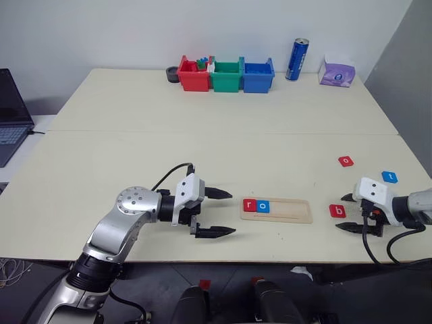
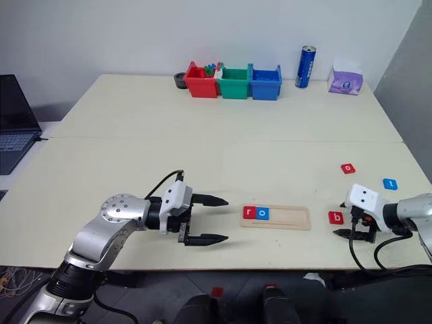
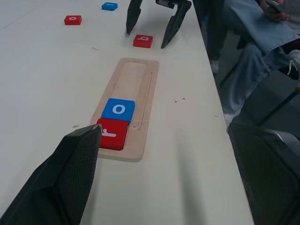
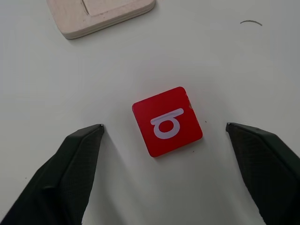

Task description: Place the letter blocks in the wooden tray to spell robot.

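Note:
The wooden tray point(image 1: 290, 212) lies near the table's front edge. A red "r" block point(image 1: 250, 205) and a blue "o" block point(image 1: 263, 206) sit side by side at its left end. To its right, a red "b" block point(image 4: 167, 121) lies flat on the table. My right gripper point(image 4: 164, 125) is open just above it, one finger on each side, not touching. A red "o" block point(image 1: 345, 161) and a blue "t" block point(image 1: 389, 177) lie farther back on the right. My left gripper point(image 1: 233, 212) is open and empty, left of the tray and pointing at it.
Red point(image 1: 194, 75), green point(image 1: 226, 76) and blue point(image 1: 258, 76) bins stand at the far edge, with a blue can point(image 1: 297, 59) and a tissue pack point(image 1: 337, 71) to their right. A laptop point(image 1: 10, 115) sits far left. A seated person point(image 3: 253, 47) is beside the table.

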You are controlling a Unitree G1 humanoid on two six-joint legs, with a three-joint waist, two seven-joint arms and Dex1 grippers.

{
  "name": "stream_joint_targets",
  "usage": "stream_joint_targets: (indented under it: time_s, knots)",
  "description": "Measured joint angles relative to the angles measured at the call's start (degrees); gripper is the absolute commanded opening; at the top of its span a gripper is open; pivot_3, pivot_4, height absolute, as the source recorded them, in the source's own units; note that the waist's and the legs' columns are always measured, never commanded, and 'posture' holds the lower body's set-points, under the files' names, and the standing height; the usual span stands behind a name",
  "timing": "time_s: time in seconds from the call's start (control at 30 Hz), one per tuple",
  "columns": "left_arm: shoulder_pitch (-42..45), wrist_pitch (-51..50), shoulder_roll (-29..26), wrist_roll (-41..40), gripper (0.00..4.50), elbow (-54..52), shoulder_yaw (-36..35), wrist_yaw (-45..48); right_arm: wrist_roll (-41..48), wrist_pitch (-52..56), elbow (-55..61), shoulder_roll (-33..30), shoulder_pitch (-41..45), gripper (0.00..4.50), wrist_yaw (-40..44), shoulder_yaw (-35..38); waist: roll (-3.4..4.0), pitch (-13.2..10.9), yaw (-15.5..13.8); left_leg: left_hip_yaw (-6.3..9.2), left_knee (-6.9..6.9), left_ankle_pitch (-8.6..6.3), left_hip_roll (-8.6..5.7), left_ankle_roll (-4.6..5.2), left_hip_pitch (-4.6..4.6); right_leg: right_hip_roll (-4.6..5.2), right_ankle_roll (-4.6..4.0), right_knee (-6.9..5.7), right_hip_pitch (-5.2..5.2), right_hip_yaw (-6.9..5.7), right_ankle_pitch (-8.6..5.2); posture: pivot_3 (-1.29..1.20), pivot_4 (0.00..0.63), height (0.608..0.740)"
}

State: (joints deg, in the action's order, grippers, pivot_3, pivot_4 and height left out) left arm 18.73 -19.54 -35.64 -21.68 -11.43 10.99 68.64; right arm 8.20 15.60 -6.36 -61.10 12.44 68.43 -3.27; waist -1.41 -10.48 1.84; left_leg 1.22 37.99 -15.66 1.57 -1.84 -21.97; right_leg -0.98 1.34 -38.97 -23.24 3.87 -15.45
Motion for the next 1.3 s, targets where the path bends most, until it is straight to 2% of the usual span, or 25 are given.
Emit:
stream_joint_targets:
  time_s: [0.2, 0.33, 0.5, 0.63, 0.83, 1.3]
  knots:
    - [-0.6, 0.1, -0.3, 0.0, 4.5, 0.2, 0.0, -0.5, 0.3, 0.8, -0.1, 1.0, 0.2, 1.48, 0.4, 0.0, 0.0, 0.0, 0.1, 0.02, 0.02, 0.0, 0.0, 0.0, 0.04, 0.0, 0.0, -0.03, 0.0, 0.03, 0.01, 0.0, 0.15, 0.74]
    - [-1.4, 0.7, -1.5, 0.6, 4.5, 1.5, -0.2, -0.5, 2.0, 4.9, 2.3, 0.9, 0.2, 1.46, 0.5, 0.5, 0.02, 0.0, 0.0, 0.05, 0.02, 0.0, 0.02, 0.0, 0.03, 0.0, 0.0, -0.04, 0.0, 0.03, 0.01, 0.0, 0.15, 0.74]
    - [-1.8, 1.5, -3.0, 1.4, 4.5, 3.0, -1.0, -0.5, 6.5, 13.5, 14.1, 0.5, 0.8, 1.46, 0.2, 2.6, 0.03, 0.0, 0.0, 0.12, 0.01, 0.0, 0.05, 0.0, 0.02, 0.0, 0.01, -0.03, -0.01, -0.03, 0.0, 0.0, 0.15, 0.74]
    - [-1.9, 2.2, -3.2, 1.6, 4.5, 3.2, -1.4, -0.5, 6.7, 16.5, 19.4, 1.3, 3.0, 1.46, -0.9, 0.6, 0.03, 0.0, 0.0, 0.09, 0.02, 0.0, 0.05, 0.0, 0.0, 0.03, 0.01, -0.02, 0.0, -0.05, 0.0, 0.0, 0.15, 0.74]
    - [-1.7, 2.4, -2.6, 2.0, 4.5, 3.3, -1.3, -0.8, 4.2, 18.1, 19.7, 5.4, 7.7, 1.46, -1.8, -7.3, 0.03, 0.0, 0.0, 0.08, 0.02, 0.0, 0.04, 0.0, -0.03, 0.03, 0.01, -0.02, -0.03, -0.06, 0.0, 0.0, 0.15, 0.74]
    - [-2.3, 2.3, -2.2, 2.5, 4.5, 2.8, -1.3, -2.8, 0.1, 18.7, 15.6, 11.2, 15.8, 1.46, -2.1, -14.7, 0.03, 0.0, 0.0, 0.11, 0.02, 0.0, 0.05, 0.0, -0.04, 0.04, -0.01, -0.03, -0.03, -0.1, 0.01, 0.0, 0.15, 0.74]
